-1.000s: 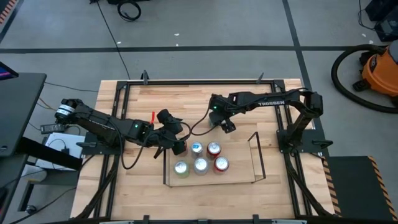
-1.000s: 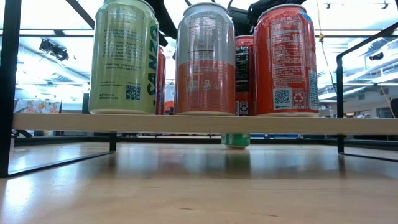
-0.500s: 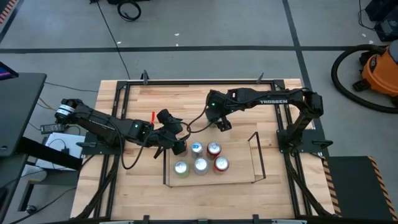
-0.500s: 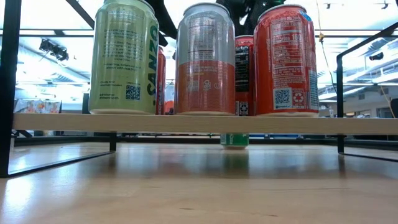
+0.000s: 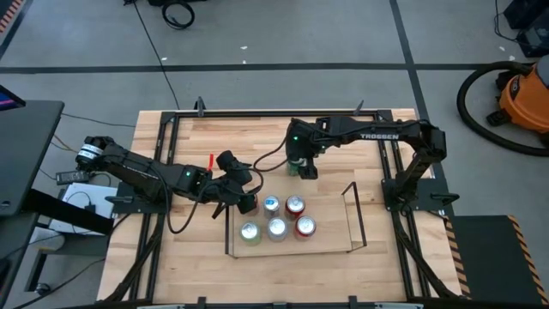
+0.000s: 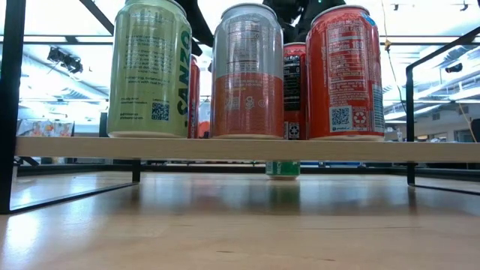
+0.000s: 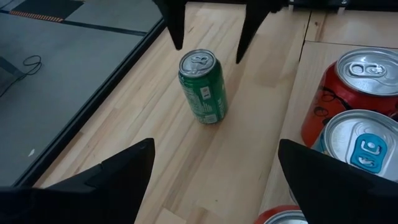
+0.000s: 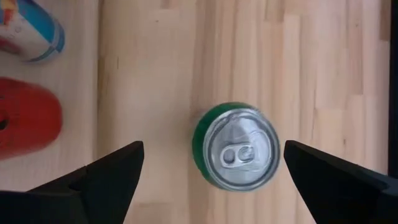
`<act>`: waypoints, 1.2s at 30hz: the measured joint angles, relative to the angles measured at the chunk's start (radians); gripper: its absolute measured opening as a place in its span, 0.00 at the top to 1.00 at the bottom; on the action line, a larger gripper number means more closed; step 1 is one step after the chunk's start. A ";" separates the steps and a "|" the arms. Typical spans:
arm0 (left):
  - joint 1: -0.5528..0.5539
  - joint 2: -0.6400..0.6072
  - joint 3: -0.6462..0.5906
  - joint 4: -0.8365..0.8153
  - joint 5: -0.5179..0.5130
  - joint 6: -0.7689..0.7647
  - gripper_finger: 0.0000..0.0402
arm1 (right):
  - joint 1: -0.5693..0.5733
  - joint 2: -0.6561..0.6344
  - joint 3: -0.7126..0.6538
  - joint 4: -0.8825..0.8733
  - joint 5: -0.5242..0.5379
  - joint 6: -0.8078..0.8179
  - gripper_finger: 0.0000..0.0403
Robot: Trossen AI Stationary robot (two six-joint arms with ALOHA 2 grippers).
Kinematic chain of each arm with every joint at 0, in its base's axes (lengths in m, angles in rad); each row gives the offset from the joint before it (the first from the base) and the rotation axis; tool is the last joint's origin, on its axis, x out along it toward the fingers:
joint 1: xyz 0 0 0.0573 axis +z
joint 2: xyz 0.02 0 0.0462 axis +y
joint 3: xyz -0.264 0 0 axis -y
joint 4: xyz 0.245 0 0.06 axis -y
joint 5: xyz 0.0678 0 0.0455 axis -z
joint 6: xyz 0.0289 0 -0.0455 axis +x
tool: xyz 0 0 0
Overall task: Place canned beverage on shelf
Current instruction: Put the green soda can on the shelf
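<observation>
**Surroundings of my work table, seen from above.**
My wooden table (image 5: 197,257) is bordered by a black frame (image 5: 274,112) of thin rods; a small red object (image 5: 211,162), too small to identify, sticks up from the top of my left gripper. Beyond the right edge, off the back corner, stands an orange vacuum cleaner (image 5: 525,96) with a black hose (image 5: 467,99) curled beside it. A coiled black cable (image 5: 178,14) lies on the grey floor well behind the back edge, beyond a dark tape line. A dark side table (image 5: 30,146) adjoins the left edge; a yellow-and-black striped strip (image 5: 521,249) lies off the front right corner.
</observation>
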 joint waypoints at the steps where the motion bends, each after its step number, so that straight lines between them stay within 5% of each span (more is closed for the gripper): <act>1: 0.000 0.000 0.000 0.000 0.000 0.000 0.12 | -0.003 0.000 -0.009 0.017 0.014 0.000 0.01; 4: 0.000 0.000 0.000 0.000 0.000 0.000 0.12 | -0.013 0.000 -0.026 0.054 0.073 0.010 0.01; 23: 0.000 0.000 0.000 0.008 0.000 0.000 0.12 | -0.030 0.197 -0.028 0.087 0.051 0.072 0.03; 36: 0.000 0.000 0.000 0.007 0.000 0.002 0.12 | -0.054 0.199 -0.024 0.070 0.039 0.029 0.22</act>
